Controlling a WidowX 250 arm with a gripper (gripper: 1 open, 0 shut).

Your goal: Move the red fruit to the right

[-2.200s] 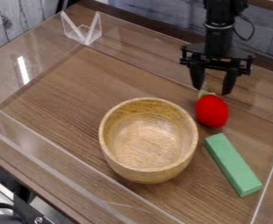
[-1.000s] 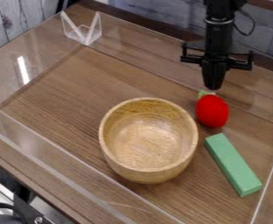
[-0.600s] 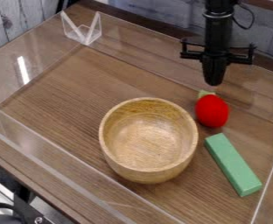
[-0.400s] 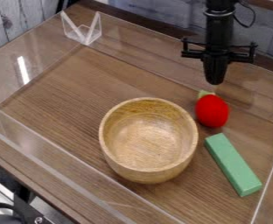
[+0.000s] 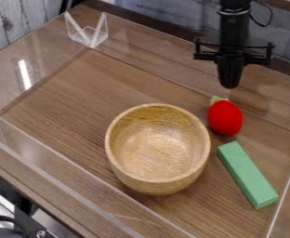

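Camera: closed gripper point(image 5: 230, 82) above red fruit point(image 5: 225, 117)

The strawberry point(image 5: 225, 117) sits at the bowl's point(image 5: 159, 148) two o'clock. The closed gripper point(image 5: 233, 82) hangs at the strawberry's twelve o'clock, apart from it.

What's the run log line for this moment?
gripper: shut, empty, above table | red fruit: on table, right of wooden bowl, untouched | green block: near fruit

A bowl point(image 5: 159, 149) sits mid-desk point(image 5: 73, 98), the fruit point(image 5: 225, 117) just beside it at two o'clock, a block point(image 5: 247, 174) near it at four o'clock; the tool point(image 5: 232, 82) hangs behind the fruit, apart
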